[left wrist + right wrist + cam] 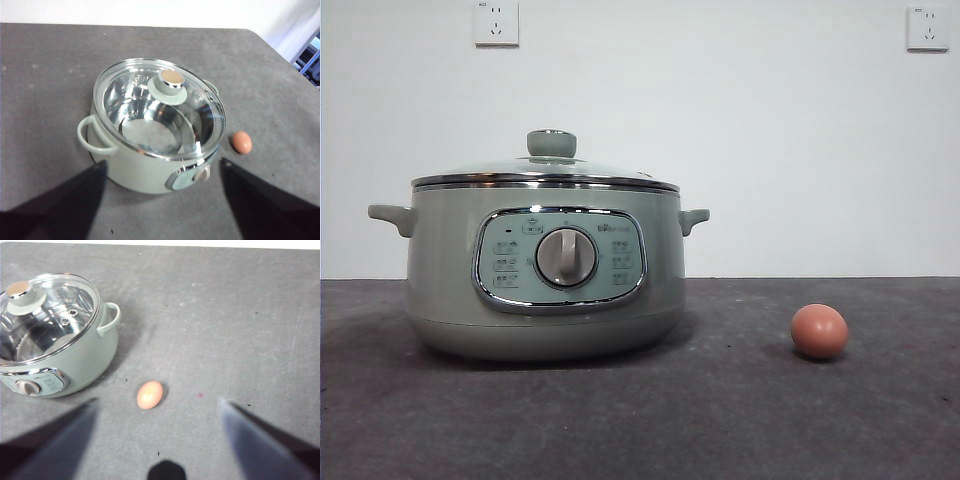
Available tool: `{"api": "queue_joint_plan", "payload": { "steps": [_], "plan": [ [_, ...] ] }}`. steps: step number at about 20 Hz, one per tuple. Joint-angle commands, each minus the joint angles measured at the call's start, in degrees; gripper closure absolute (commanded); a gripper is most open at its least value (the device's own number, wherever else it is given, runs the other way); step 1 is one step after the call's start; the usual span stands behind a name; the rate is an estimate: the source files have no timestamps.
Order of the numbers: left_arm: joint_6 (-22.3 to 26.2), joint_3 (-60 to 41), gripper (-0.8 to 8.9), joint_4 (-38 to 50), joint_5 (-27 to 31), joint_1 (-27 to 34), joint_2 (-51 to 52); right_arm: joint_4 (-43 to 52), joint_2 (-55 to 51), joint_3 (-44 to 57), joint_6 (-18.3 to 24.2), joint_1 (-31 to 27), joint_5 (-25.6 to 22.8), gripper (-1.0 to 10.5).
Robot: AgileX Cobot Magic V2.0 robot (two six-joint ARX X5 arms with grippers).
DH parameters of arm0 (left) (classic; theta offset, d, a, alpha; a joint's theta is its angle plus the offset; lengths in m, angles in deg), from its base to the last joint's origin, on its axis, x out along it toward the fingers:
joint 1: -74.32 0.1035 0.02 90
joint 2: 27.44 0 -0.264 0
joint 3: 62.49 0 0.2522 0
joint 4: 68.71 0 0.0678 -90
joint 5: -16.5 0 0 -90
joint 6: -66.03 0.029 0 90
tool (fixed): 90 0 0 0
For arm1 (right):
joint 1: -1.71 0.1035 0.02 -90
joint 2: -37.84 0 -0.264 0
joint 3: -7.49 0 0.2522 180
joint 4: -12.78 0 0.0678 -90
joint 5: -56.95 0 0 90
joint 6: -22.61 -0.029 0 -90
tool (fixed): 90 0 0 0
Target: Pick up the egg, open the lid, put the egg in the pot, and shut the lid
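Front view shows the smooth reddish-brown egg point(819, 331) lying on the grey table point(720, 420) beside the lidded pot point(540, 280); both grippers hover above, jaws spread, grasping nothing.

wall point(720, 120): plain white | sockets point(496, 22): two, high up | table point(720, 420): dark grey, matte

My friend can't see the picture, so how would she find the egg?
Look for the big sage-green pot with its glass lid on, standing on the dark grey table. Beside it, apart from it to the right as you face its dial, lies the egg. It is the only small, smooth, reddish-brown oval thing there.
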Motion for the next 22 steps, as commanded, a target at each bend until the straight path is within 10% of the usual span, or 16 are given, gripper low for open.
{"api": "queue_joint_plan", "payload": {
  "steps": [1,10,22],
  "plan": [
    [-0.81,0.44,1.71,2.51,-0.44,-0.15,-1.36,0.2,0.44,-0.26,0.02,0.02,0.22,3.5],
    [0.59,13.03,1.86,8.15,-0.39,-7.69,-21.2,0.22,5.81,-0.26,-0.44,0.02,1.73,3.5],
    [6.82,29.38,1.86,8.94,17.77,-25.0,-53.13,-0.15,8.72,-0.26,-0.44,0.07,2.1,3.5]
  ]
}}
